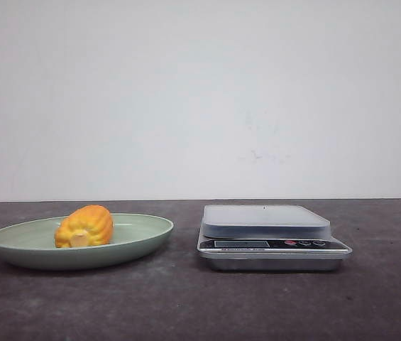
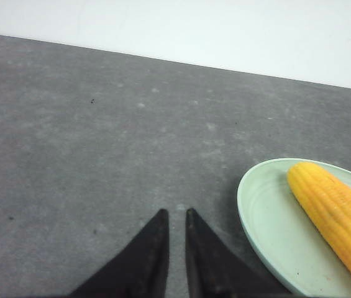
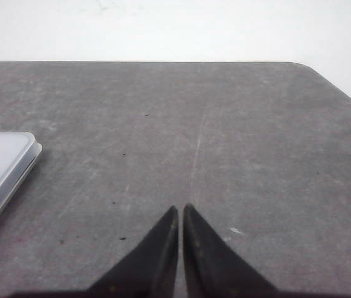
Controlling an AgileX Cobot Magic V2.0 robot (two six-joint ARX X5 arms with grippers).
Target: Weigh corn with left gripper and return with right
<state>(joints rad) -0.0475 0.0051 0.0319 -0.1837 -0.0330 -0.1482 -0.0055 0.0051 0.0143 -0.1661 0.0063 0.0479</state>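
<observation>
Left tool [image 2: 176, 217]: two black pointed fingers nearly together, only a narrow slit between the tips, nothing between them; it hangs over bare grey worktop [image 2: 100, 143] and points forward along it. Pale green plate [image 2: 268, 230] sits just beside the tips, at about 3 o'clock from them, not touching

Right tool [image 3: 181, 212]: same pose, fingers nearly closed with a thin gap, holding nothing, over bare worktop. Corner of the scale [image 3: 1, 167] at about 9 o'clock from the tips, well apart

Neither arm shows in the front view, only the fingers in the wrist views, so arm pose beyond that can't be told

Counts: 1 corn [image 1: 84, 226], 1 plate, 1 scale, 2 tools

Corn lies on its side in the plate, pale cut end facing the front camera, orange-yellow ribbed rows up. In the left wrist view it runs lengthwise across the plate, well clear of the fingers

Front view: plate at 9 o'clock on the worktop, scale at 3 o'clock of it, near but apart. Scale has a grey flat platform, nothing on it, dark front panel with a display and small buttons; display reading too small to tell
</observation>
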